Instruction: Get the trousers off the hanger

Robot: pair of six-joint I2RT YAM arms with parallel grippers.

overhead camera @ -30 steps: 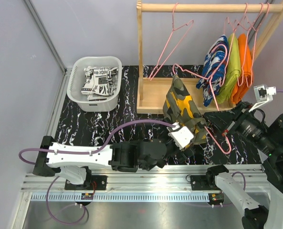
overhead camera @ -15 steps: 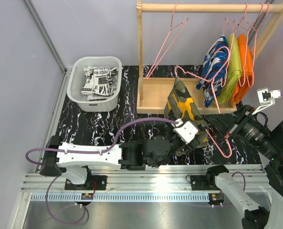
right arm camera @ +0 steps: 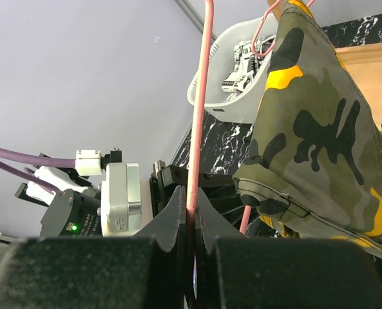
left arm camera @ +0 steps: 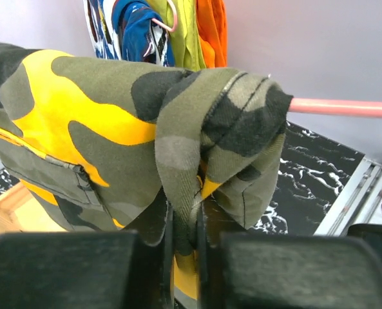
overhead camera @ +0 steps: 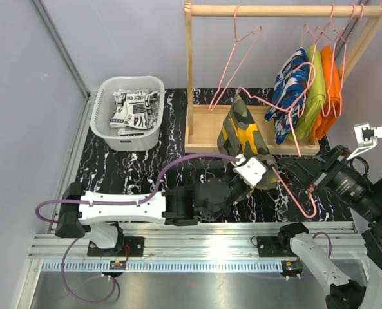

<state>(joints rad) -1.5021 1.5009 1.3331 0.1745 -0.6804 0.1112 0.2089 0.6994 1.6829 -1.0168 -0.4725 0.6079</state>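
Step in hand, as judged: olive camouflage cloth trousers with yellow-orange patches (overhead camera: pixel 244 133) to be drawn off the pink wire hanger (right arm camera: pixel 204 96).

Left gripper (left arm camera: pixel 184 248): jaws almost closed, with a bunched fold of the camouflage cloth pinched between them at the garment's near end.

Right gripper (right arm camera: pixel 191 222): jaws clamped tight on the hanger wire, at the near right of the table.

The garment is seen draped over the hanger between the two grippers. It hangs above the black marbled table mat (overhead camera: pixel 139 167), just near of the wooden rack base (overhead camera: pixel 207 129). Whether the cloth touches the mat cannot be told.

Method notes:
- The hanger should be held fixed by the right gripper, and all travel given to the left.
- The pull is best directed along the wire, toward the left, so that the cloth slides rather than drags the hanger.
- Only a fold is gripped, so slip is judged the main risk and a slow, even pull is advised.
- Snagging at the wire's bend should be watched for.

Farther left, black-white-grey print trousers (overhead camera: pixel 134 109) are seen lying in a white plastic basket (overhead camera: pixel 107 132), which is judged the likely drop point.

Far right, blue trousers with white-red print (overhead camera: pixel 290 87) are hung from the wooden rail (overhead camera: pixel 281 9). The plain lime-green garment (overhead camera: pixel 314 84) and plain orange garment (overhead camera: pixel 330 77) beside them are to be left alone.
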